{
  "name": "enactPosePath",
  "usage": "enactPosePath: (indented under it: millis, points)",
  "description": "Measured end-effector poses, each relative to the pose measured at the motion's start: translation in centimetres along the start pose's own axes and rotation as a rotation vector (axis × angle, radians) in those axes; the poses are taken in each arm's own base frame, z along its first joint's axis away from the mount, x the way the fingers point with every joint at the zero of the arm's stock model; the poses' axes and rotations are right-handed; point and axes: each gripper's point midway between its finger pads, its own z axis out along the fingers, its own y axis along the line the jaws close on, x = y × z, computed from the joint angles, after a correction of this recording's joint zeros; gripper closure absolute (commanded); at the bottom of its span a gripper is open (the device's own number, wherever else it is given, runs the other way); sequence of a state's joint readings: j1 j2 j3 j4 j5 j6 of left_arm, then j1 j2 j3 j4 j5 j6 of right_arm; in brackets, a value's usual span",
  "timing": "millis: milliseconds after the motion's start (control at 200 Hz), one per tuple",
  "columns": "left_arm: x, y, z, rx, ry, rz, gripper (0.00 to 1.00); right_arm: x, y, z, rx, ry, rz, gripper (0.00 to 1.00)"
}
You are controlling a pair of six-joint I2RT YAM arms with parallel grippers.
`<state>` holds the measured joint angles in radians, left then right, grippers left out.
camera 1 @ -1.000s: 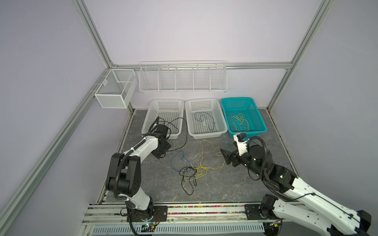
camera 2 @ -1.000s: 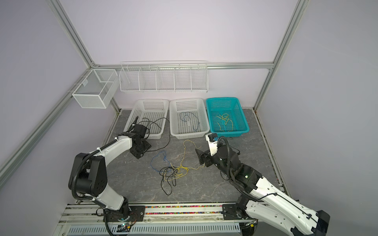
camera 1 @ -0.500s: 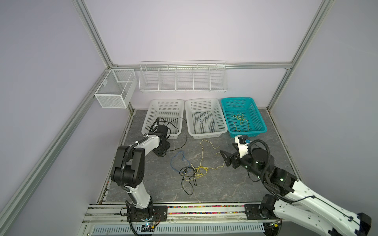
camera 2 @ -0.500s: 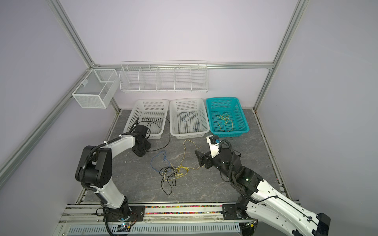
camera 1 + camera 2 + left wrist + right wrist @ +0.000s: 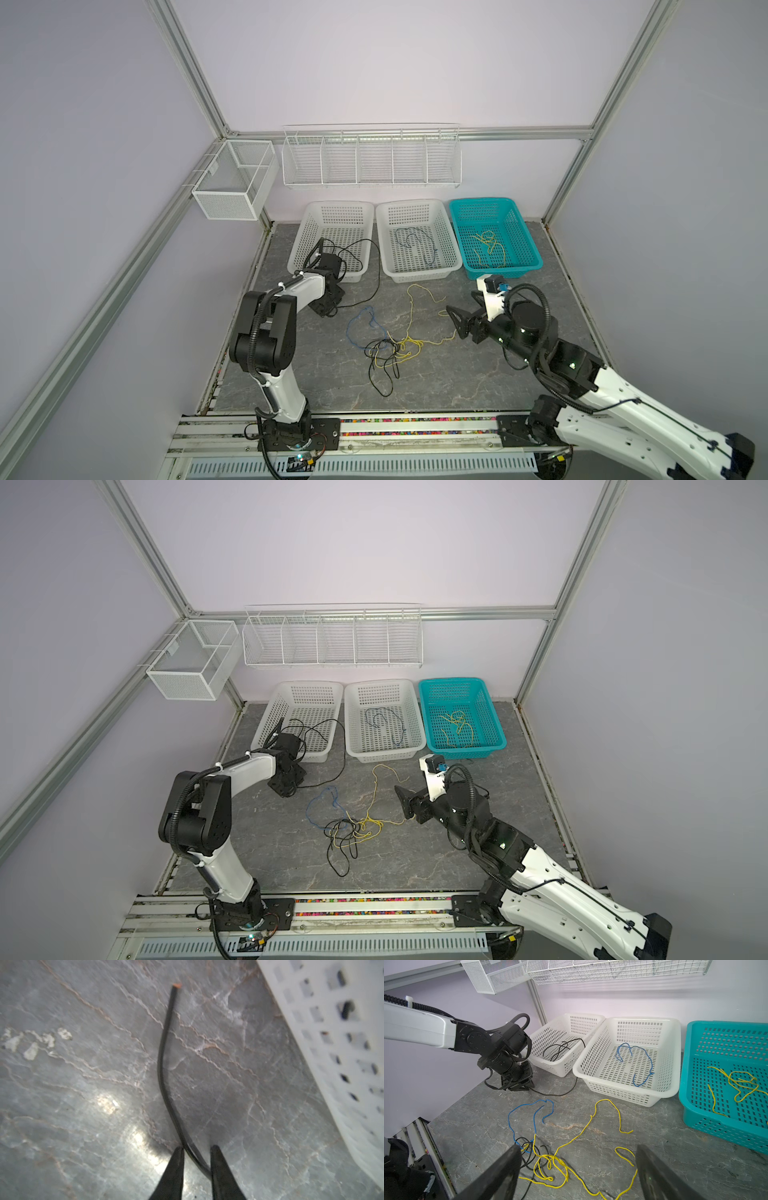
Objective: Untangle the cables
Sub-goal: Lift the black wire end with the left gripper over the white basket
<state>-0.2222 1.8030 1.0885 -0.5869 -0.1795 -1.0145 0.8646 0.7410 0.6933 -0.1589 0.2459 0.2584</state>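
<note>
Curving black cable (image 5: 159, 1064) lies between tapered fingers (image 5: 174, 1169).

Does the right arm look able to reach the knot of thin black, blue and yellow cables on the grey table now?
Probably yes. The right gripper, jaws open, faces the knot of black, blue and yellow cables from close by; only bare grey table and a loose yellow cable strand lie between them.

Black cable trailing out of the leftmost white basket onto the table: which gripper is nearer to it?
Left. The left gripper straddles this black cable on the table, in front of the white basket. The right gripper hovers open across the table, beside the yellow cable.
</note>
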Motion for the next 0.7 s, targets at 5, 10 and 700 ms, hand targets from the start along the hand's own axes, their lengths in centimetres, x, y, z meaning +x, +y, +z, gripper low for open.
enactPosePath:
  millis: [5, 10, 700]
  points:
    - [0.0, 0.0, 0.0, 0.0, 0.0, 0.001, 0.83, 0.0, 0.0, 0.0, 0.0, 0.001, 0.0, 0.12]
    - [0.0, 0.0, 0.0, 0.0, 0.0, 0.001, 0.84, 0.0, 0.0, 0.0, 0.0, 0.001, 0.0, 0.12]
    - [0.7, 2.6, -1.9, -0.014, 0.022, 0.013, 1.0, 0.3, 0.0, 0.2, 0.003, 0.011, 0.001, 0.12]
